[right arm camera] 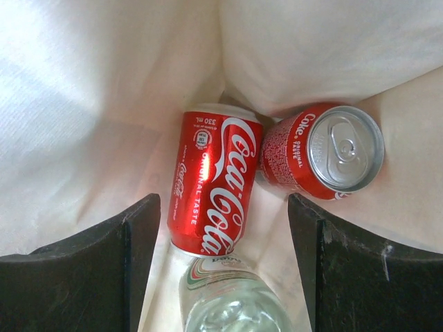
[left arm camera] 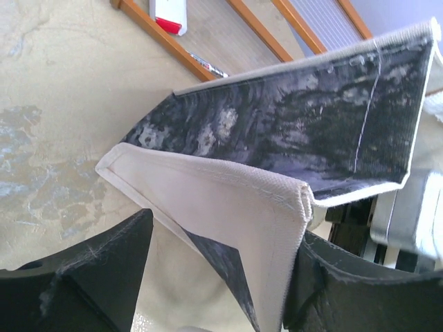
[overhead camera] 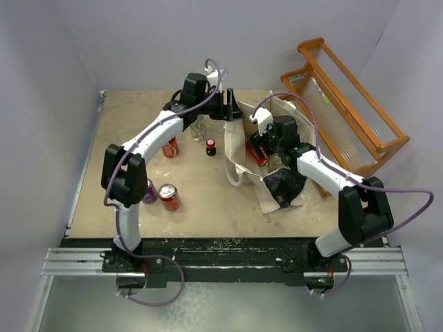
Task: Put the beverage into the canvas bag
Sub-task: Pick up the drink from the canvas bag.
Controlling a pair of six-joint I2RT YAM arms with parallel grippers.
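Note:
The cream canvas bag lies open mid-table, its black end panel towards the near right. My left gripper is at the bag's far rim. In the left wrist view its jaws stand wide apart with the cream rim fold between them, the hem against the right finger; the navy print shows beyond. My right gripper is inside the bag, open and empty. Below it lie two red Coca-Cola cans and a clear bottle on the bag's lining.
On the table left of the bag stand a red can, a small dark red-capped bottle, a clear bottle, a purple can and another red can. An orange wooden rack stands at the back right.

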